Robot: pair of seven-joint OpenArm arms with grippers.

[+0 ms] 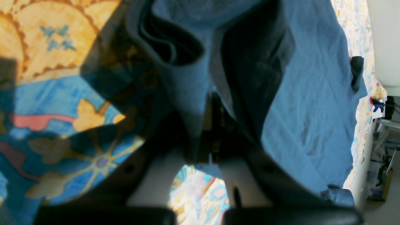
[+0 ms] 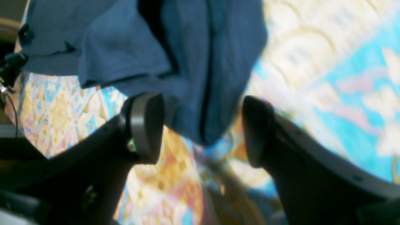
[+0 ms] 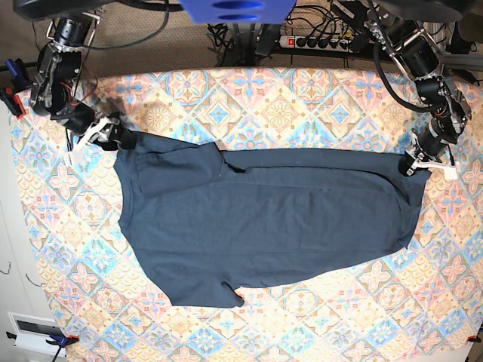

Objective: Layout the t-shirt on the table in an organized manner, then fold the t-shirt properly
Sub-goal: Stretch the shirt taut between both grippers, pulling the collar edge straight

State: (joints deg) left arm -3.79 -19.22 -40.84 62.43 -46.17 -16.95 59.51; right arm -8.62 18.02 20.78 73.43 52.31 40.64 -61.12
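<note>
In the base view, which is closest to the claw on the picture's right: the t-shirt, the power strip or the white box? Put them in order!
1. t-shirt: its corner is pinched in the left claw.
2. power strip: top middle.
3. white box: bottom-left corner.

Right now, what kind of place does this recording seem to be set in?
Likely a robotics lab bench: a table under patterned cloth, a power strip with tangled cables behind it, and a clamp at the table's edge.

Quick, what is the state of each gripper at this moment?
Left gripper: jaws closed, pinching the t-shirt at its edge.
Right gripper: jaws open, a corner of the t-shirt hangs between them, not clamped.
</note>
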